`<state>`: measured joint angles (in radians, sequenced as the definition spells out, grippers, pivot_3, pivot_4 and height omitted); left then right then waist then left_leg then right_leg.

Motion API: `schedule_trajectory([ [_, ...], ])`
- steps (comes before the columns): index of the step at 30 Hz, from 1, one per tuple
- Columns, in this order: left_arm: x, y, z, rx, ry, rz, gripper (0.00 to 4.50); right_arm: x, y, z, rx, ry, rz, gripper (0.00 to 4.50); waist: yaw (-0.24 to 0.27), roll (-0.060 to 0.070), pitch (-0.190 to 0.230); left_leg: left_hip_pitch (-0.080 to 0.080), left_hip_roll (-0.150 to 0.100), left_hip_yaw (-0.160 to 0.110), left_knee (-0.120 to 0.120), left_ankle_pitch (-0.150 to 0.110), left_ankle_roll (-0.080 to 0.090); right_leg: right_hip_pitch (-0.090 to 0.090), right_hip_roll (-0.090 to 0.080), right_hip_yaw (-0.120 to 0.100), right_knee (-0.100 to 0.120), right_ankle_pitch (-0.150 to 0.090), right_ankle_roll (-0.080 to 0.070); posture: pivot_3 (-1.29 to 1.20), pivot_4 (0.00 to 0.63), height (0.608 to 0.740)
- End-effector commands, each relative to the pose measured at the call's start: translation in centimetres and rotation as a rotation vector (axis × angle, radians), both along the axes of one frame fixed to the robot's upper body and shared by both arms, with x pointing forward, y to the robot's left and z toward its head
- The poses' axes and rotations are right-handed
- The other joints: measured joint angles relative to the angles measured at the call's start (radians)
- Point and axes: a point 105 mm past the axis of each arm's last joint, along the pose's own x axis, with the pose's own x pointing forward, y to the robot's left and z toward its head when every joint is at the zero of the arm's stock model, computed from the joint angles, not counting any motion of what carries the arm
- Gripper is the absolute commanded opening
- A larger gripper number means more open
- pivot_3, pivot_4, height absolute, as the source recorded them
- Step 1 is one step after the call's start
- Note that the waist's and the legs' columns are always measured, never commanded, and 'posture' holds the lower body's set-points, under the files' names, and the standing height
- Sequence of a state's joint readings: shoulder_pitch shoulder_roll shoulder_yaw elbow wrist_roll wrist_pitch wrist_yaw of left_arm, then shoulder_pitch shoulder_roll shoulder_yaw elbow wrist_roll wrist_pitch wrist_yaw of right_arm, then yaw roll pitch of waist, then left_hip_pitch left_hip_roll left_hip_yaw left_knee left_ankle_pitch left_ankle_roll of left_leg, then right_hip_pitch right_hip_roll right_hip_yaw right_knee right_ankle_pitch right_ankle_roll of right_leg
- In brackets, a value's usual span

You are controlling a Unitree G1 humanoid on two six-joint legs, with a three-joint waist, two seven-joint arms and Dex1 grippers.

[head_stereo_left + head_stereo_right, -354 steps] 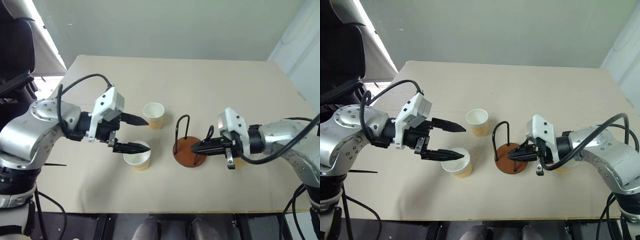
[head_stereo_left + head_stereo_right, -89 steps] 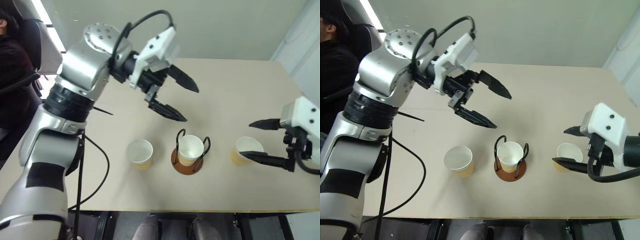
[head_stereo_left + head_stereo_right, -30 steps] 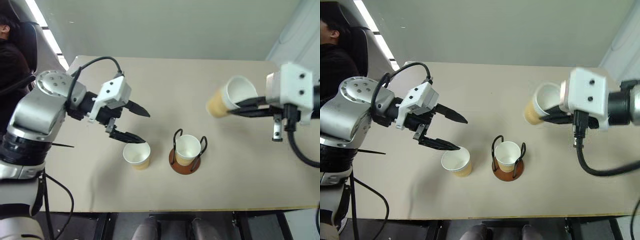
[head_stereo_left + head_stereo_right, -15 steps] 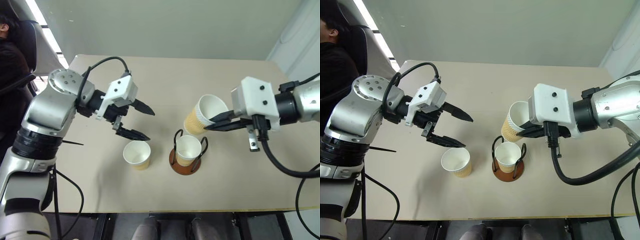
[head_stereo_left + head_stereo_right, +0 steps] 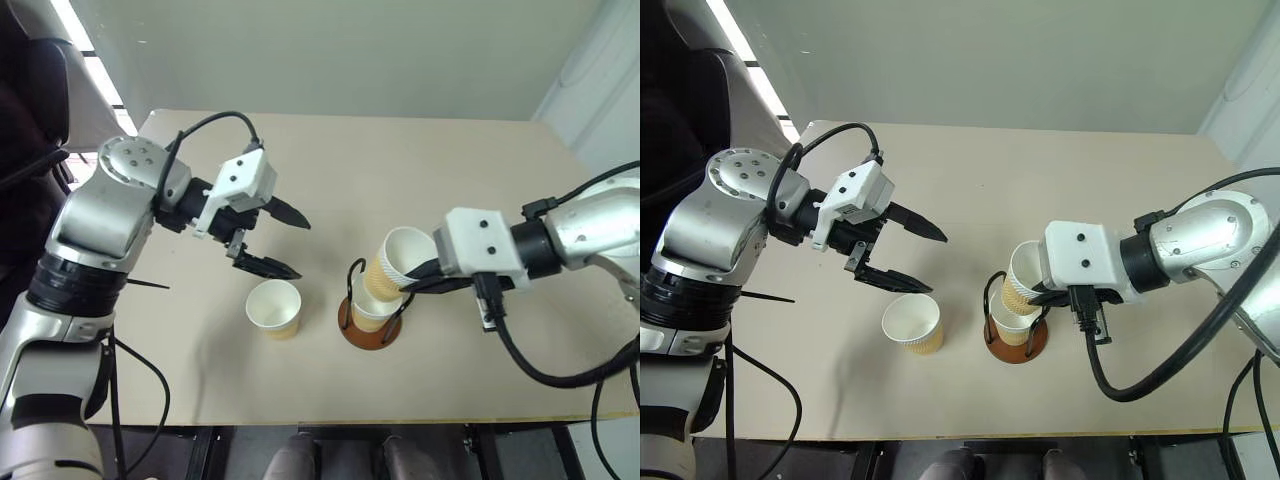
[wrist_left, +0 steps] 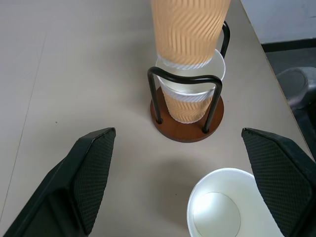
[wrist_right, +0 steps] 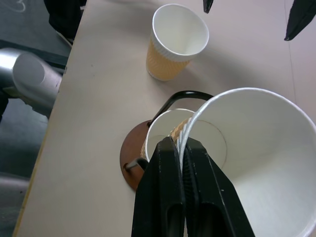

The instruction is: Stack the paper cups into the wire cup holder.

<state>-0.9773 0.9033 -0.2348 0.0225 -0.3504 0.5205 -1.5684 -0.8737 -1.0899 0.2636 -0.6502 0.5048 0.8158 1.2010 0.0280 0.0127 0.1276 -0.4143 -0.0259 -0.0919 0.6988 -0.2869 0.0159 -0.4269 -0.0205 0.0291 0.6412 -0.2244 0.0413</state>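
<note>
Our right gripper [image 7: 178,163] pinched the rim of a tilted paper cup [image 5: 395,262], one finger inside the wall and one outside, its base entering the seated cup [image 6: 190,96] in the wire cup holder [image 5: 368,322] just beneath the fingertips. Our left gripper [image 5: 285,243] hung spread wide and empty, with the third paper cup [image 5: 274,307] standing on the table [image 5: 460,180] just below its lower finger. We judged these cups light, thin-walled and easily crushed, best taken by the stiffer rolled rim; a tilted cup could catch the wire loops.
</note>
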Motion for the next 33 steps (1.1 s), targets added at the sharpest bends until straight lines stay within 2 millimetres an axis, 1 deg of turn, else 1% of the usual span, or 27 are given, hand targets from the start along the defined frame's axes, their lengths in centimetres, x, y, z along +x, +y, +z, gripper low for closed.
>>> schedule_trajectory([
  [1,-0.5,-0.2,1.0,0.007,-0.044,-0.035,4.4,0.3,0.1,0.0,-0.016,-0.034,0.017,0.03,0.0,0.0,0.0,0.0,0.0,0.0,0.0,0.0,0.0,0.0,0.0,0.0,0.0,0.0,0.0,0.0,0.15,0.74],
  [10,-0.6,-0.2,1.0,0.009,-0.042,-0.034,4.4,0.5,0.3,-0.6,-0.047,-0.041,0.044,0.03,0.0,0.0,0.0,0.0,0.0,0.0,0.0,0.0,0.0,0.0,0.0,0.0,0.0,0.0,0.0,0.0,0.15,0.74],
  [13,-0.6,-0.2,1.0,0.011,-0.041,-0.035,4.4,0.4,0.5,-0.6,-0.044,-0.044,0.051,0.6,0.0,0.0,0.0,0.0,0.0,0.0,0.0,0.0,0.0,0.0,0.0,0.0,0.0,0.0,0.0,0.0,0.15,0.74],
  [14,-0.5,-0.2,1.0,0.011,-0.041,-0.035,4.4,0.4,0.6,-0.5,-0.04,-0.044,0.053,0.91,0.0,0.0,0.0,0.0,0.0,0.0,0.0,0.0,0.0,0.0,0.0,0.0,0.0,0.0,0.0,0.0,0.15,0.74],
  [18,-0.5,-0.2,1.0,0.013,-0.04,-0.035,4.4,0.2,0.8,-0.4,-0.028,-0.047,0.057,2.34,0.0,0.0,0.0,0.0,0.0,0.0,0.0,0.0,0.0,0.0,0.0,0.0,0.0,0.0,0.0,0.0,0.15,0.74],
  [20,-0.5,-0.2,1.0,0.015,-0.04,-0.035,4.4,0.2,0.8,-0.3,-0.02,-0.049,0.057,2.96,0.0,0.0,0.0,0.0,0.0,0.0,0.0,0.0,0.0,0.0,0.0,0.0,0.0,0.0,0.0,0.0,0.15,0.74],
  [24,-0.5,-0.2,1.0,0.017,-0.041,-0.035,4.4,0.2,0.9,-0.2,-0.009,-0.05,0.052,4.41,0.0,0.0,0.0,0.0,0.0,0.0,0.0,0.0,0.0,0.0,0.0,0.0,0.0,0.0,0.0,0.0,0.15,0.74],
  [25,-0.5,-0.2,1.0,0.017,-0.041,-0.035,4.4,0.2,0.9,-0.1,-0.004,-0.048,0.05,4.49,0.0,0.0,0.0,0.0,0.0,0.0,0.0,0.0,0.0,0.0,0.0,0.0,0.0,0.0,0.0,0.0,0.15,0.74],
  [27,-0.5,-0.1,1.0,0.018,-0.042,-0.034,4.4,0.2,0.9,0.1,0.012,-0.048,0.043,4.49,0.0,0.0,0.0,0.0,0.0,0.0,0.0,0.0,0.0,0.0,0.0,0.0,0.0,0.0,0.0,0.0,0.15,0.74],
  [28,-0.6,-0.1,1.0,0.018,-0.043,-0.033,4.4,0.2,0.9,0.5,0.045,-0.041,0.031,4.49,0.0,0.0,0.0,0.0,0.0,0.0,0.0,0.0,0.0,0.0,0.0,0.0,0.0,0.0,0.0,0.0,0.15,0.74],
  [30,-0.7,0.0,1.0,0.02,-0.047,-0.03,4.4,-0.1,0.9,1.5,0.111,-0.016,0.017,4.49,0.0,0.0,0.0,0.0,0.0,0.0,0.0,0.0,0.0,0.0,0.0,0.0,0.0,0.0,0.0,0.0,0.15,0.74],
  [33,-1.9,0.1,0.9,0.045,-0.078,-0.037,4.4,-0.3,0.0,4.1,0.267,0.024,-0.052,4.49,0.0,0.0,0.0,0.0,0.0,0.0,0.0,0.0,0.0,0.0,0.0,0.0,-0.001,0.0,0.0,0.0,0.15,0.74],
])
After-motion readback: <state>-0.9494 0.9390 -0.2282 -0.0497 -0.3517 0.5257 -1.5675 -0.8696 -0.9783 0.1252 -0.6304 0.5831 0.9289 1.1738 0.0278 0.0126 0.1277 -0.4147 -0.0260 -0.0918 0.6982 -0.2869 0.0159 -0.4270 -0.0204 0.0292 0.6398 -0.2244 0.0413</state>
